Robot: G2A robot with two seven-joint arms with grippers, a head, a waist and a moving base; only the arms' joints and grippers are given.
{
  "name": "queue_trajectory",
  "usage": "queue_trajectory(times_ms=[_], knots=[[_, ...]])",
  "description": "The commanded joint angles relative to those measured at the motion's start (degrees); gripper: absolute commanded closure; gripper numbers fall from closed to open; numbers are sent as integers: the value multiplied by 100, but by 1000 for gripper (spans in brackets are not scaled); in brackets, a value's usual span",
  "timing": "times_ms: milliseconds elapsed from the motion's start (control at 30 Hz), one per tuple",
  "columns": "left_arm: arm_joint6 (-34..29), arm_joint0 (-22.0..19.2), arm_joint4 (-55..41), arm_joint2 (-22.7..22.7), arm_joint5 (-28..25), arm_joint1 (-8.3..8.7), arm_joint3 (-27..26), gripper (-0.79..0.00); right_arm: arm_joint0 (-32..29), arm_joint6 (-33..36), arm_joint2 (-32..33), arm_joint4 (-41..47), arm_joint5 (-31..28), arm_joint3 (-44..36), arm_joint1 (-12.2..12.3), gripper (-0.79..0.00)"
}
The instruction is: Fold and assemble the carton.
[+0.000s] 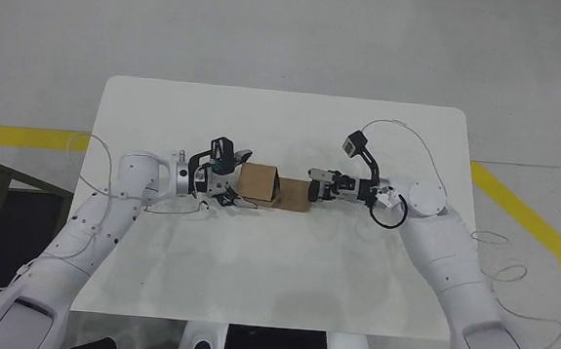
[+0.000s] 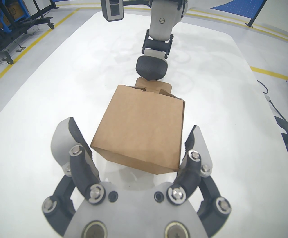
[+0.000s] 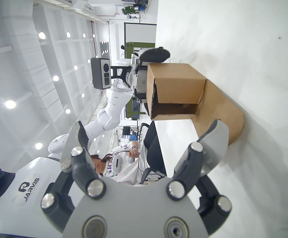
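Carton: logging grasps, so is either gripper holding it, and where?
Neither clamps the carton: left gripper straddles its end, open; right gripper is open near the flap.

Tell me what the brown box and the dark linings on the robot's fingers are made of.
The carton looks like brown cardboard, matte, with raw cut edges. The fingers carry black grainy linings, probably rubber or foam, on smooth pale shells, metal or plastic.

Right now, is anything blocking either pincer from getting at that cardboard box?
Nothing visible does. The left pincer is open with the near end of the carton already between its fingers. The right pincer is open right at the carton's flap, which lies flat on the table.
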Motion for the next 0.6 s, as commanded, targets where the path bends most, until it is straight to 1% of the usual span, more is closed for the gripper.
queue_trajectory(times_ms=[0,67,233,367,567], knots=[[-8,9,-1,-7,1,-2,-11,-785,-168,-34,144,-74,105,-276,67,-785],[-21,16,18,-14,0,-2,-31,-785,-348,-93,298,-232,226,-552,145,-785],[-27,35,44,-30,10,-4,-53,-785,-590,-120,436,-438,394,-792,238,-785],[-32,54,69,-33,9,-8,-59,-785,-643,-107,336,-398,368,-786,231,-785],[-25,64,116,-42,-1,-12,-79,-785,-443,-85,66,-305,201,-472,159,-785]])
